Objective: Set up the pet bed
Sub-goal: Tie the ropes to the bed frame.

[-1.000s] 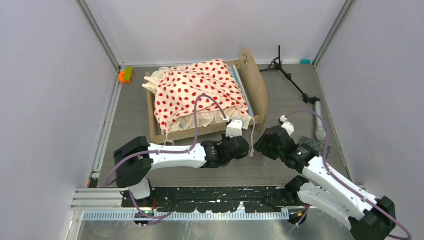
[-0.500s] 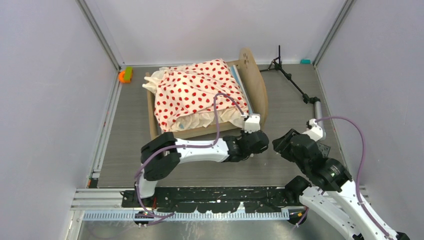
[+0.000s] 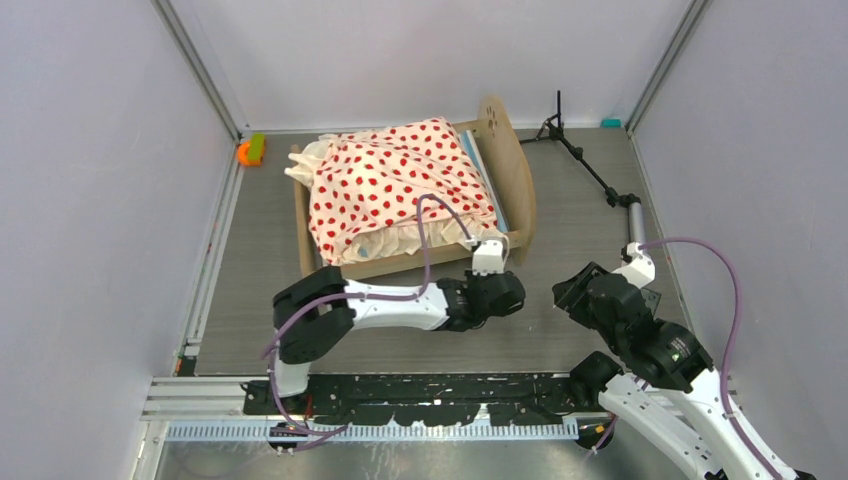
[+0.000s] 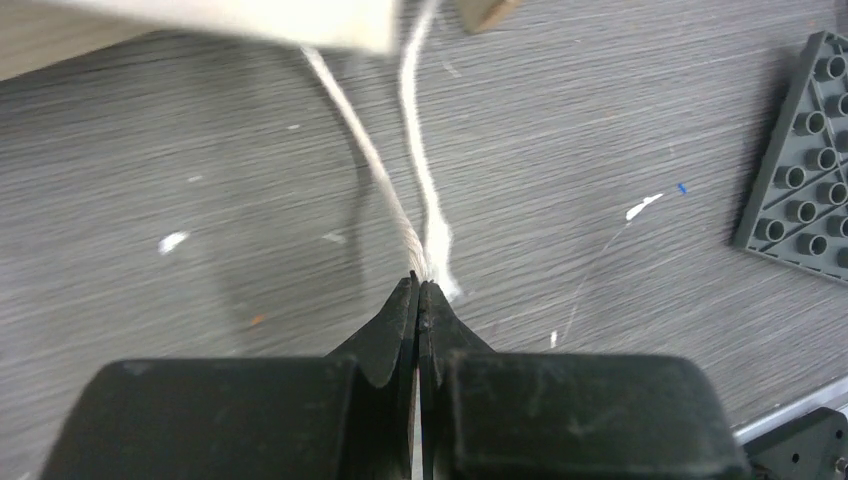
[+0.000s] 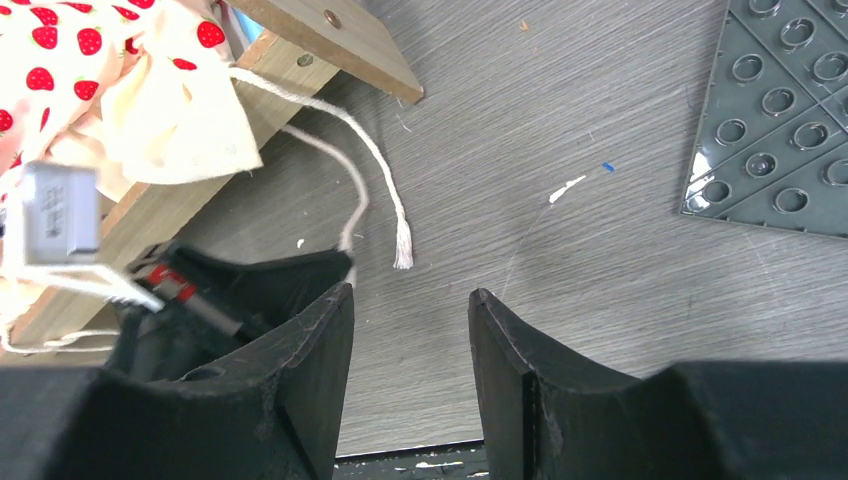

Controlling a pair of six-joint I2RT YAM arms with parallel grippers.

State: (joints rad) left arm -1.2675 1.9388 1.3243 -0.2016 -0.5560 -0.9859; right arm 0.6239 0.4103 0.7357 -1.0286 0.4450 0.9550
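Left end effector [image 4: 418,290]: jaws pressed fully together, tips pinching one strand of the white cord [image 4: 365,150] low over the desk [image 4: 200,200]. The pinched strand runs up from the tips to the underside of the pet bed. A second strand hangs beside it, its frayed end lying on the desk just beside my fingertips, not gripped.

Right end effector [image 5: 410,300]: jaws about half apart, nothing between them, only bare desk. It hangs just right of my left wrist, angled toward the bed's near-right corner.

Pet bed [image 3: 508,165]: stands in the far half of the desk, left of centre and turned slightly askew. The rounded end board with the paw print is on its right. The red-dotted bedding [image 3: 390,185] is heaped over the frame, its cream ruffle spilling over the near rail.

Dark studded mat [image 5: 770,120]: flat on the desk near the right edge, beside my right wrist. Black tripod stand [image 3: 585,165]: lying toward the far-right corner.
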